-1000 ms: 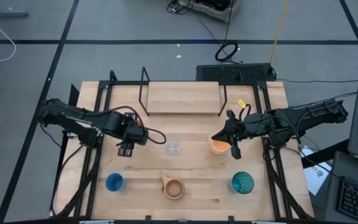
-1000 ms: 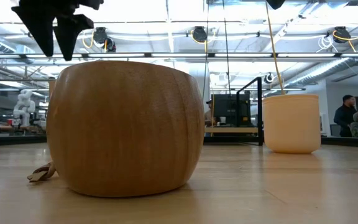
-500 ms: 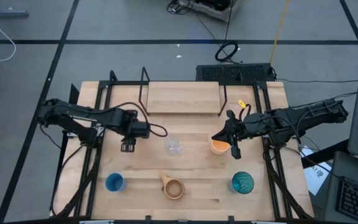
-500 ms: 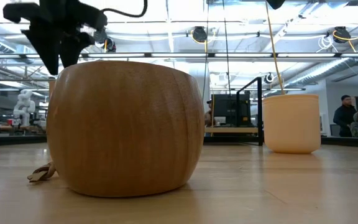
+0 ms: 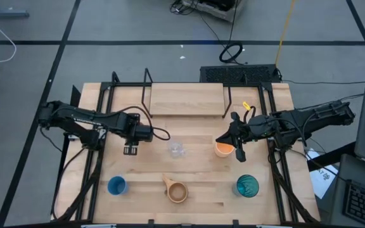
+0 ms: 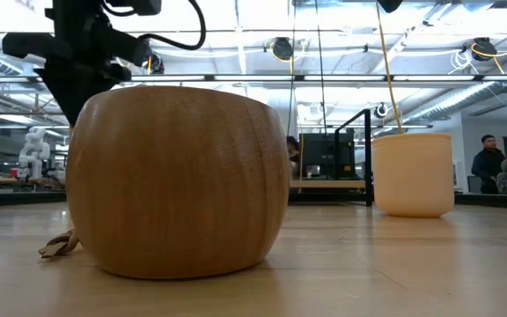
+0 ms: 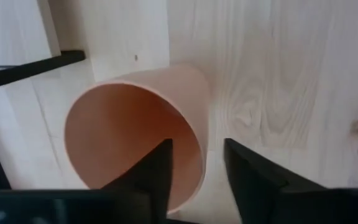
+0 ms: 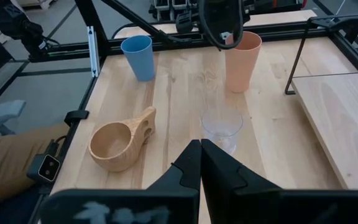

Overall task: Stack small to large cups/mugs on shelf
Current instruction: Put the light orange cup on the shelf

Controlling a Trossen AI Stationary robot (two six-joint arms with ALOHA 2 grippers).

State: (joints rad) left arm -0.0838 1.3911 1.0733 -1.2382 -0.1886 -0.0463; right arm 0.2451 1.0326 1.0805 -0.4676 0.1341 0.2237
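Between the left gripper's (image 7: pixel 194 171) parted fingers (image 7: pixel 157 168) sits an orange cup's (image 7: pixel 135 134) rim. The right wrist view shows the right gripper (image 8: pixel 201 165) pressed closed, empty.

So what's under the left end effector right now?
An orange cup stands under the left end effector, its inside looking empty; one finger hides part of its rim.

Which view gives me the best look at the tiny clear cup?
Right wrist view: the clear cup stands upright and unobstructed. The high view shows it only as a faint glint mid-table. Low and left wrist views miss it.
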